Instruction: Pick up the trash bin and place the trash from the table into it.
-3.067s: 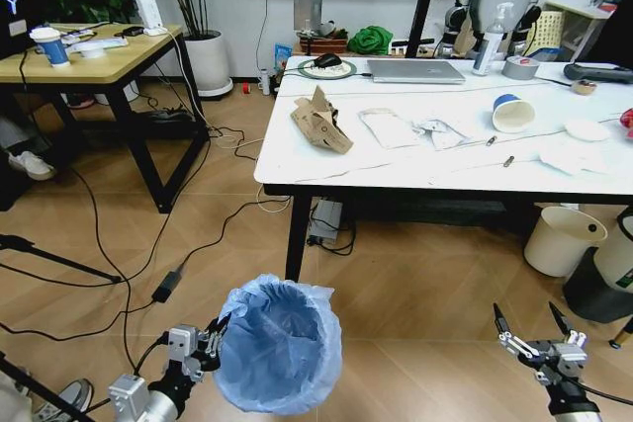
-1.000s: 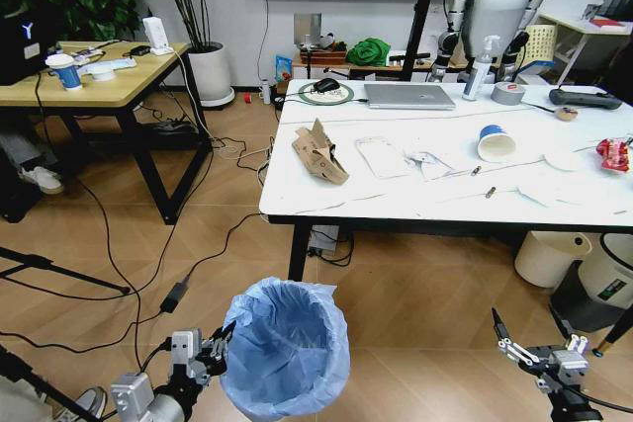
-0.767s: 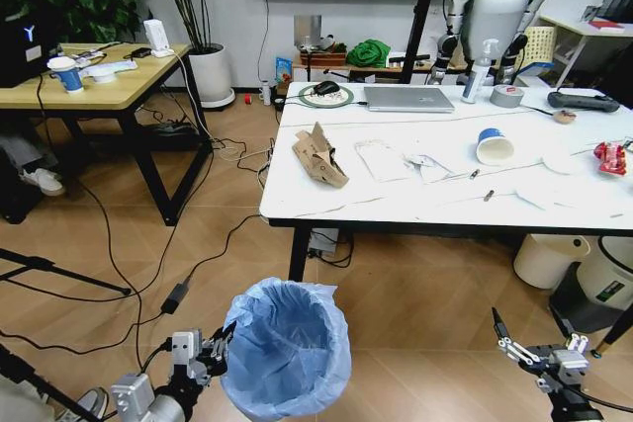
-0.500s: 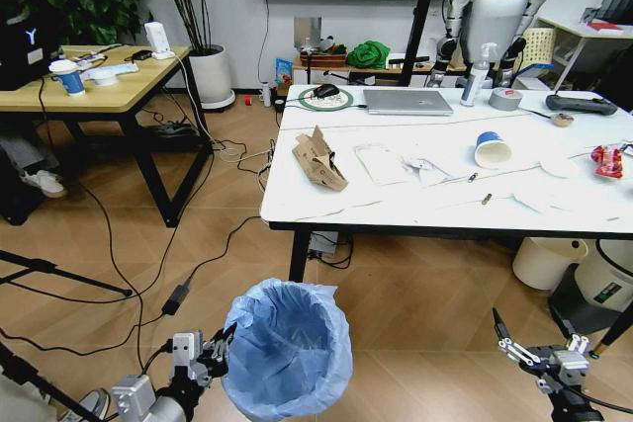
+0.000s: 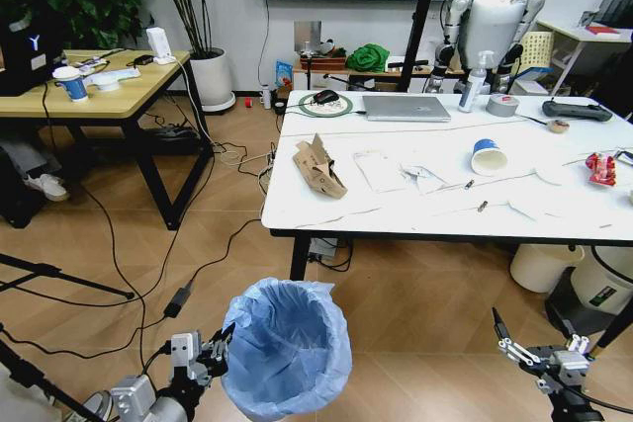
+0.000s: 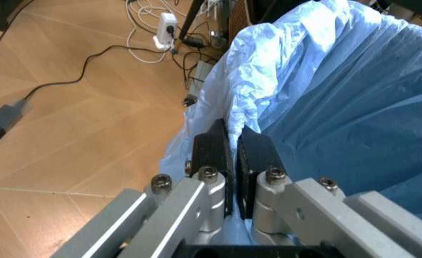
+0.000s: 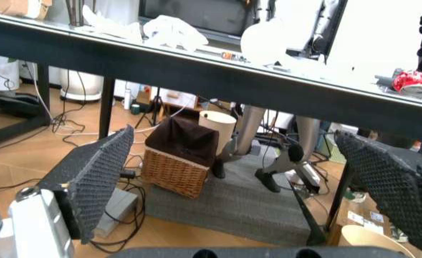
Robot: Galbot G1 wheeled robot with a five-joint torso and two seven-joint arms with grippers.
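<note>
The view had risen relative to the worktop point(image 5: 396, 207), its trash point(image 5: 318, 166) well ahead of both claws. The left claw point(image 6: 230, 156) stayed clenched on the bin point(image 5: 287, 348) rim, low and near; the right claw point(image 5: 534, 331) hung spread, empty, nearer the cup point(image 5: 488, 156).

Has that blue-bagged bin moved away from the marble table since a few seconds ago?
No. The trash bin, pinched by the left claw, now sits no farther back from the table: in the head view, the gap between bin and table edge narrowed.

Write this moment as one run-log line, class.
left gripper: shut on trash bin rim | right gripper: open, low, holding nothing | trash: on table
</note>
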